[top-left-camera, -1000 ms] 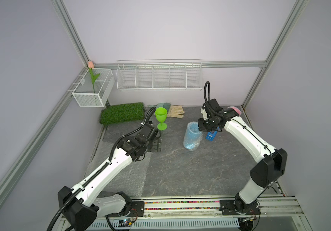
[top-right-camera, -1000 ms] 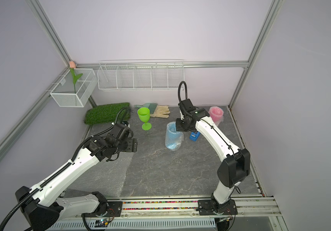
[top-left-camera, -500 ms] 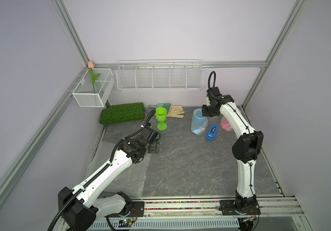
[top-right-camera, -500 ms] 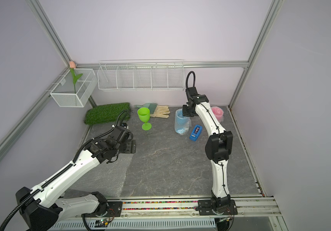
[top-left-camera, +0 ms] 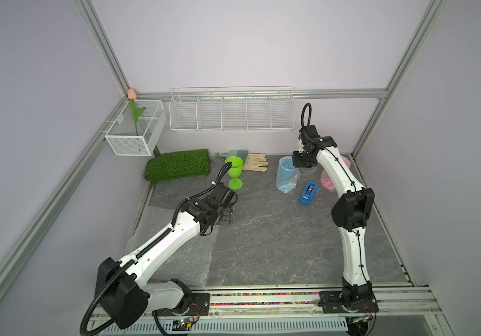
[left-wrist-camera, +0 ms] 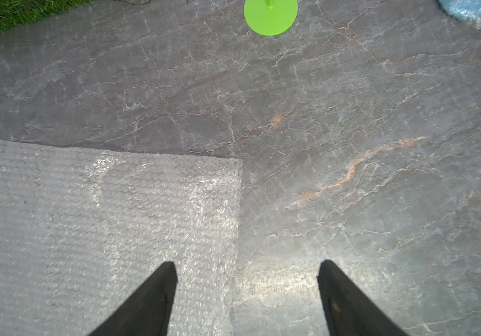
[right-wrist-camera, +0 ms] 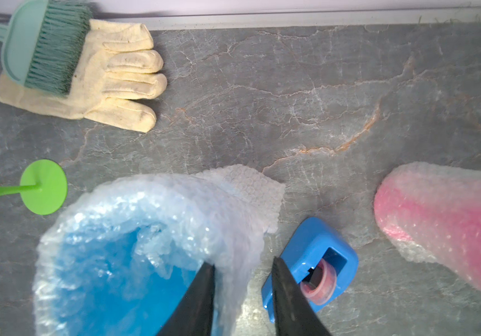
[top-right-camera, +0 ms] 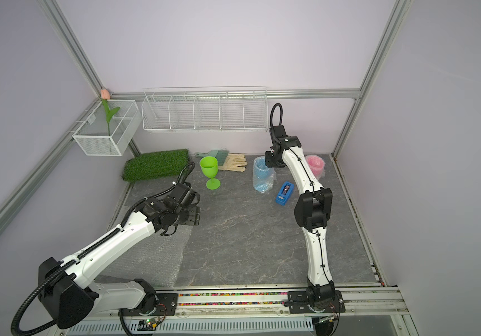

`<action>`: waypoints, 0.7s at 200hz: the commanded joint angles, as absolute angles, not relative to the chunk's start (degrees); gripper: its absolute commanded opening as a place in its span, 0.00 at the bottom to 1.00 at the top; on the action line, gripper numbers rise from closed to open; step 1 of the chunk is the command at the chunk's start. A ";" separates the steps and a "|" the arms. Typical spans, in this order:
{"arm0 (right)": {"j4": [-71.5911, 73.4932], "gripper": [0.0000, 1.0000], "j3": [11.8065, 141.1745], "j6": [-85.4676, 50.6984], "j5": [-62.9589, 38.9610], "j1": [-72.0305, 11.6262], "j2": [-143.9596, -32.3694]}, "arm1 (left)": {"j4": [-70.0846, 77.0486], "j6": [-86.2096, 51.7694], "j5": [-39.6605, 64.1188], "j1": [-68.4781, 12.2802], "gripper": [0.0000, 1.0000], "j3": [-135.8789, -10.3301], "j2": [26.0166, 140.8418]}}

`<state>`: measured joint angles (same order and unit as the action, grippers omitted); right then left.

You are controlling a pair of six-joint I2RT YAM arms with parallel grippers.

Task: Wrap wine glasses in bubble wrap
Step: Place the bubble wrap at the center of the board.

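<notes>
green goblet bare, blue goblet wrapped

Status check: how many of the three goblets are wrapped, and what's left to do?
Done: the pink goblet and the blue goblet are each sheathed in bubble wrap. In hand: the right gripper, fingers parted, straddles the rim of the blue one's wrap. The left gripper hangs open over the edge of the flat bubble wrap sheet. Left: the green goblet stands bare, unwrapped.
</notes>
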<state>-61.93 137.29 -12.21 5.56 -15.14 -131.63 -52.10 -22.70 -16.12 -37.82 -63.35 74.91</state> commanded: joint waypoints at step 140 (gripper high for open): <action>-61.73 0.48 124.82 -13.76 1.44 -15.60 -107.96 | -49.38 -26.34 -0.76 -26.28 0.63 -55.22 92.85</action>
